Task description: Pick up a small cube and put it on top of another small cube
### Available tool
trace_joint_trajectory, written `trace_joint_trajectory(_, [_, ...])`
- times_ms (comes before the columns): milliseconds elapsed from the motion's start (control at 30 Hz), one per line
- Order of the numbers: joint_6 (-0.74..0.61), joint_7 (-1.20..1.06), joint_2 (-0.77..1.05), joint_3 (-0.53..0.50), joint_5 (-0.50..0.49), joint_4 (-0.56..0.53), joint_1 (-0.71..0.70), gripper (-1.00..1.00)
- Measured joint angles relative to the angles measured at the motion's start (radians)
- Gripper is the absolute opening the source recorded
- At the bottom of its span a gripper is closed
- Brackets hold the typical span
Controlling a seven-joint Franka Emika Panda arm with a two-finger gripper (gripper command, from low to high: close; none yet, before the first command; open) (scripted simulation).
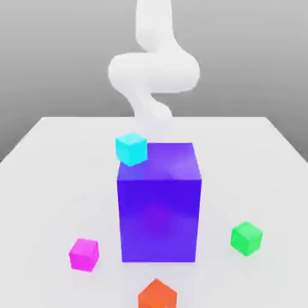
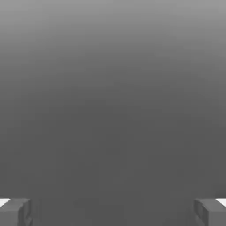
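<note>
Gripper [image 2: 113, 212] wide open, empty. Pink cube [image 1: 83, 254] near table [image 1: 48, 168] front edge, beside blue block [image 1: 159, 204]. Cyan cube [image 1: 131, 148] on top of block. No writing visible.

I see my arm [image 1: 153, 72] as a pale white shape at the top centre of the exterior view, curling in a bend and tapering downward. In the hand view my gripper [image 2: 113, 212] has its jaws spread wide, one grey fingertip [image 2: 15, 212] at each lower corner, nothing between them.
</note>
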Motion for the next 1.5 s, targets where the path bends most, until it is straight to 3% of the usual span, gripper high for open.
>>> trace_joint_trajectory(467, [0.252, -0.446, 0.288, -0.019, -0.559, 0.028, -0.174, 0.0])
trace_joint_trajectory(833, [0.458, -0.747, 0.509, -0.023, -1.061, 0.065, -0.278, 0.0])
trace_joint_trajectory(1300, [0.733, -1.139, 0.774, -0.036, -1.717, 0.129, -0.324, 0.0])
trace_joint_trajectory(1500, [0.85, -1.399, 0.88, -0.061, -1.913, 0.135, -0.33, 0.0])
